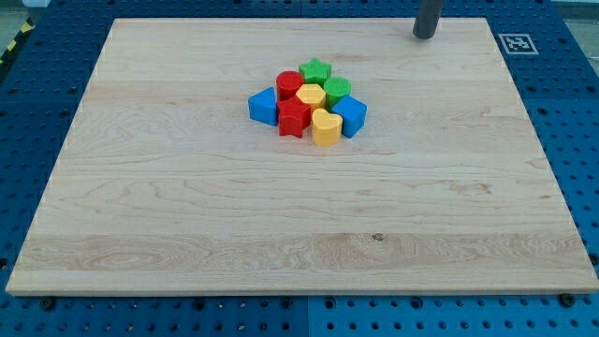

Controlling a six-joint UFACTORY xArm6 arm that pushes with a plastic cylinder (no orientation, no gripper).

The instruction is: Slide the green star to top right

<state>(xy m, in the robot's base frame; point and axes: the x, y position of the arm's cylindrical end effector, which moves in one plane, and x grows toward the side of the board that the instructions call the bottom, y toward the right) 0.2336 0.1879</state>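
Green star (315, 69): at the 12 o'clock end of a tight cluster slightly above the middle of a pale wooden board (187, 215), flat on its face, one point toward the view's top, no clear long axis. Touching or nearly touching a red cylinder (288, 85) at its 7 o'clock and a green cylinder (338, 90) at its 4 o'clock. Below these, a yellow hexagon (310, 95), blue triangle (263, 106), red star (294, 118), yellow heart (325, 127), blue cube-like block (350, 115). Under the board, a blue perforated bench (56, 42); a fiducial tag (517, 42) at the board's top right corner. My tip (424, 36): at 2 o'clock from the cluster, well apart, touching no block; a bare rod, no jaws to open or close.
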